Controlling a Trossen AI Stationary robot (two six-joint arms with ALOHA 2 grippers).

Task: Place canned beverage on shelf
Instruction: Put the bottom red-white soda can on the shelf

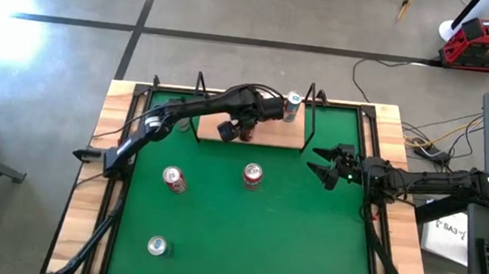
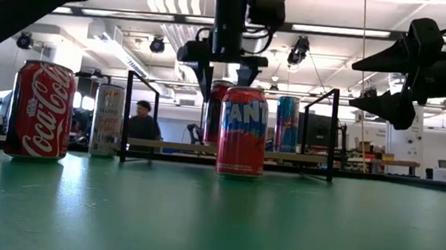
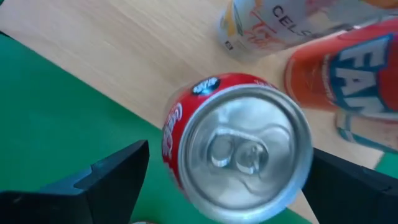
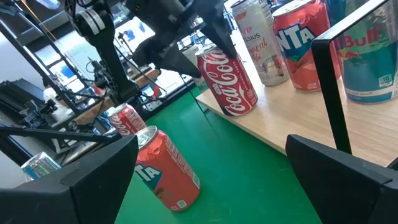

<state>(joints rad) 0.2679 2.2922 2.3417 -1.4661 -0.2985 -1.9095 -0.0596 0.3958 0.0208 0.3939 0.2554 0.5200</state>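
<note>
The shelf [image 1: 274,133] is a light wood board at the far side of the green mat [image 1: 245,227]. A red Coca-Cola can [image 3: 239,149] stands upright on it, close to its near edge. My left gripper [image 3: 230,152] hangs over that can, pointing down. It is open, with one finger on either side of the can's top [image 2: 220,88]. A pale Celsius can [image 3: 273,22], a Fanta can [image 3: 348,68] and a Red Bull can [image 4: 373,62] also stand on the shelf. My right gripper [image 1: 323,163] waits open at the mat's right side.
On the mat stand a Fanta can [image 1: 252,176], a Coca-Cola can [image 1: 174,179] and a third can [image 1: 157,246] near the front. A pale can [image 1: 181,124] stands just left of the shelf. Thin black uprights [image 2: 125,116] frame the shelf.
</note>
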